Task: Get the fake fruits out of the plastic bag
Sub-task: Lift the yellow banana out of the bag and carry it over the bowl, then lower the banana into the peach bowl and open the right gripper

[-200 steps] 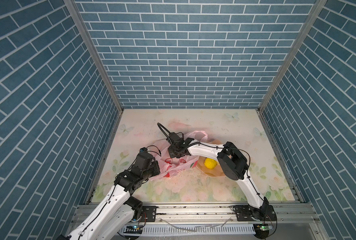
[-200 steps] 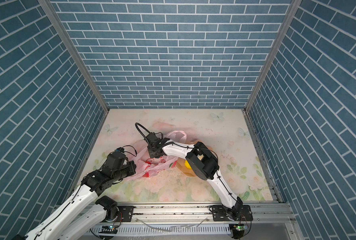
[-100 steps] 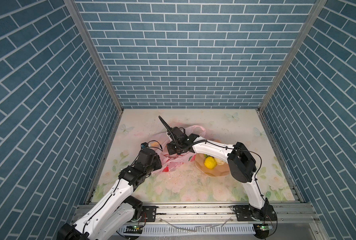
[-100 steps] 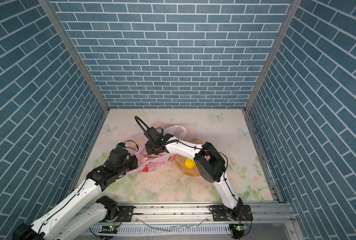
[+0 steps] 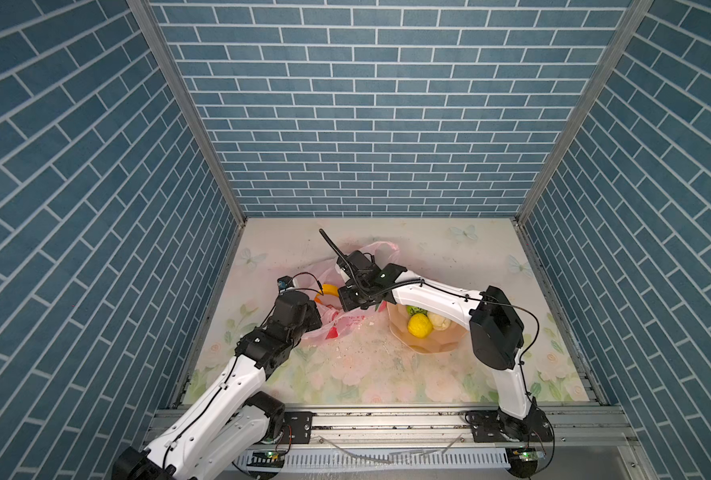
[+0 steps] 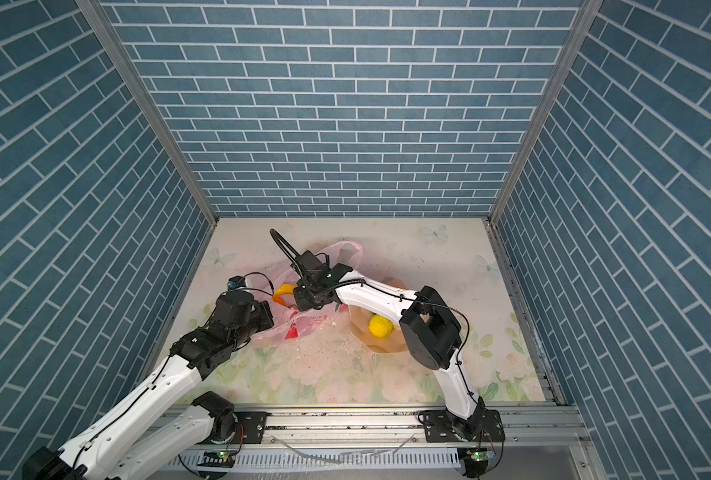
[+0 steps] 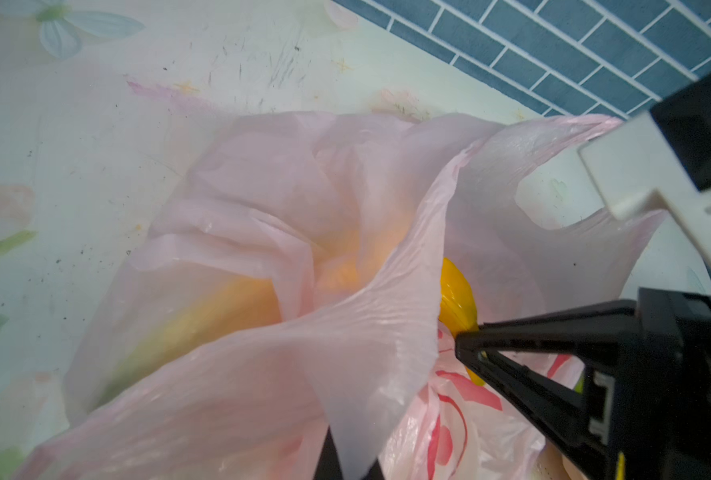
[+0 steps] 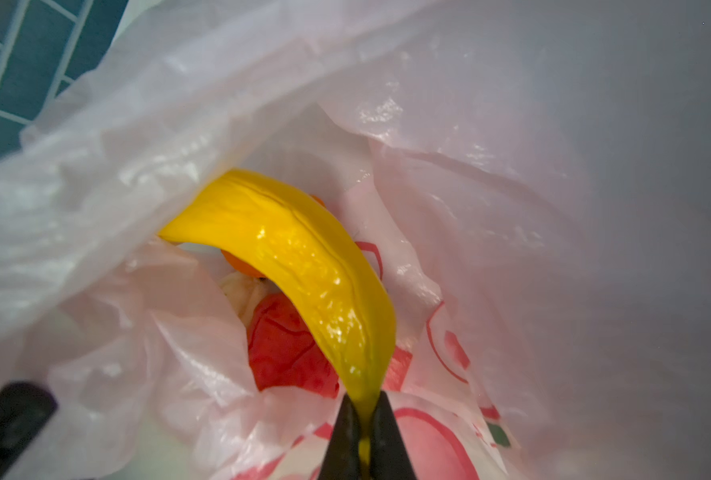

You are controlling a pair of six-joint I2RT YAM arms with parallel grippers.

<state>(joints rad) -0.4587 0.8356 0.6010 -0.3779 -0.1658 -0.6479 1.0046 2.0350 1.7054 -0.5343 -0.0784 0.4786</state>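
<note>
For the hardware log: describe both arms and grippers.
Left arm and right arm: white links, bulky black joints, thin black cables. A ribbed black cable leaves the right wrist. Left gripper and right gripper: black, tapering tips.

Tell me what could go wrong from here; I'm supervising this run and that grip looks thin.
The right fingers pinch the banana only by its narrow end, so it may slip free during a pull.
A fold of the plastic bag drapes over the banana's far end and could snag or get dragged along.
The left fingers hold just thin film, which might tear or slip.
</note>
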